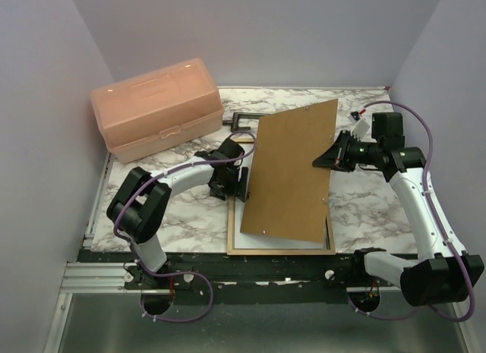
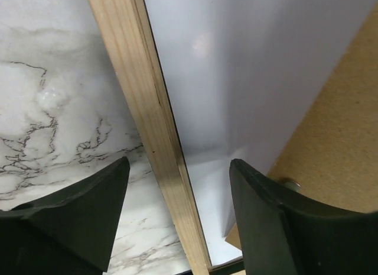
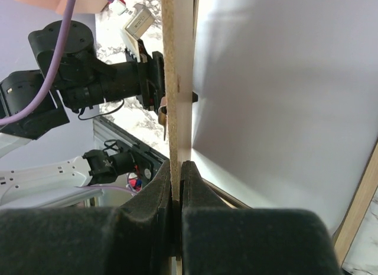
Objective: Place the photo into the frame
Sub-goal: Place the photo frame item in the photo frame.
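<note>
Marble table [image 1: 190, 216], lilac walls [image 1: 266, 34]. Left fingers [image 2: 88, 222] spread wide astride the frame [image 2: 147, 127]; right fingers [image 3: 147, 227] pinch the board [image 3: 177, 80].

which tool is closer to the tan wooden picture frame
Left. The left tool hangs open astride the left rail of the thin tan wooden picture frame; the right tool sits higher, shut on the tilted brown backing board.

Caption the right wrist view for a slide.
Right gripper pinches the backing board edge-on over the white photo back.
</note>
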Action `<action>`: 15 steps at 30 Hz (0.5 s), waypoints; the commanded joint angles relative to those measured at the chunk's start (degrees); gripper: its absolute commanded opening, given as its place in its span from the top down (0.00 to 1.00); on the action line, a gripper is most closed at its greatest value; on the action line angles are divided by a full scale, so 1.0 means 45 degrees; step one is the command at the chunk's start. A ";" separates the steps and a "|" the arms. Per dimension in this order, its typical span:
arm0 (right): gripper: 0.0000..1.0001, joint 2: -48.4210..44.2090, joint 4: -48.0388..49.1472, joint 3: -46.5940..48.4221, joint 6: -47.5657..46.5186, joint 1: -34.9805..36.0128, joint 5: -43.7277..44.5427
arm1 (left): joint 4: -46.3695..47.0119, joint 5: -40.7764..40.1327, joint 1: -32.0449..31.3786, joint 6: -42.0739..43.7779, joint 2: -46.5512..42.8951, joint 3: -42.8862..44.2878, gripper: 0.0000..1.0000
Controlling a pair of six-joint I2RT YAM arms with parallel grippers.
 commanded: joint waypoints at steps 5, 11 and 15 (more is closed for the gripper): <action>1.00 0.0720 0.0973 0.0016 -0.0329 -0.0052 -0.1870 | 0.1451 0.0972 0.0406 -0.0542 -0.2034 -0.1715 0.26; 1.00 0.1862 0.0630 0.0766 -0.0563 -0.0051 -0.2360 | 0.2474 0.1729 0.1023 -0.1256 -0.3028 -0.3249 0.32; 1.00 0.2738 0.0382 0.1402 -0.0566 -0.0051 -0.2575 | 0.3230 0.2409 0.1711 -0.1514 -0.3557 -0.4174 0.35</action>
